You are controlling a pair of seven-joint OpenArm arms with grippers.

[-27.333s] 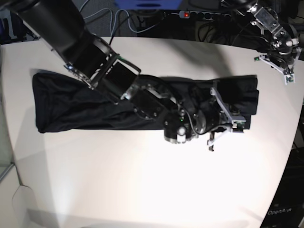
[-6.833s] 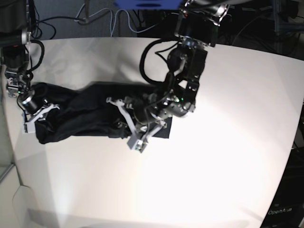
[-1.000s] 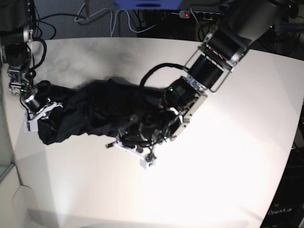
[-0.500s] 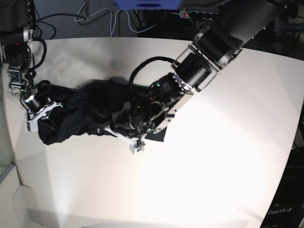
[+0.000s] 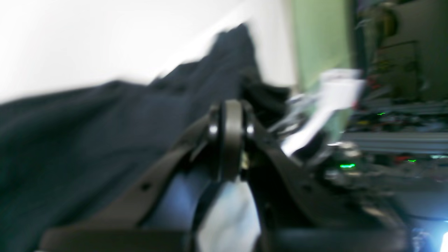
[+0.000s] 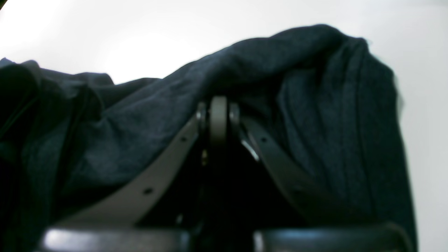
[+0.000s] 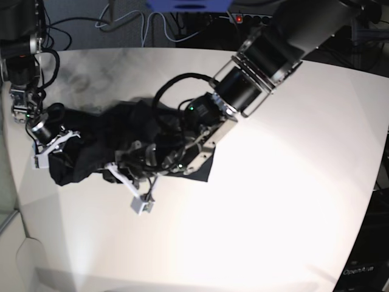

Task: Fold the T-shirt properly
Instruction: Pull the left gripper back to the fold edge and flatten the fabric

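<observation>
In the left wrist view, blurred, your left gripper (image 5: 229,140) had its jaws closed, passing above the T-shirt (image 5: 87,140). In the right wrist view, your right gripper (image 6: 217,119) had its jaws closed on the fabric. In the base view, the T-shirt lay bunched on the white bench (image 7: 273,201), toward its left side, between both grippers.

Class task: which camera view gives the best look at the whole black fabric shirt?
The base view: the black, soft, wrinkled fabric shirt appears nearly whole on the white table. The right wrist view shows only close-up folds; the left wrist view is blurred.
</observation>
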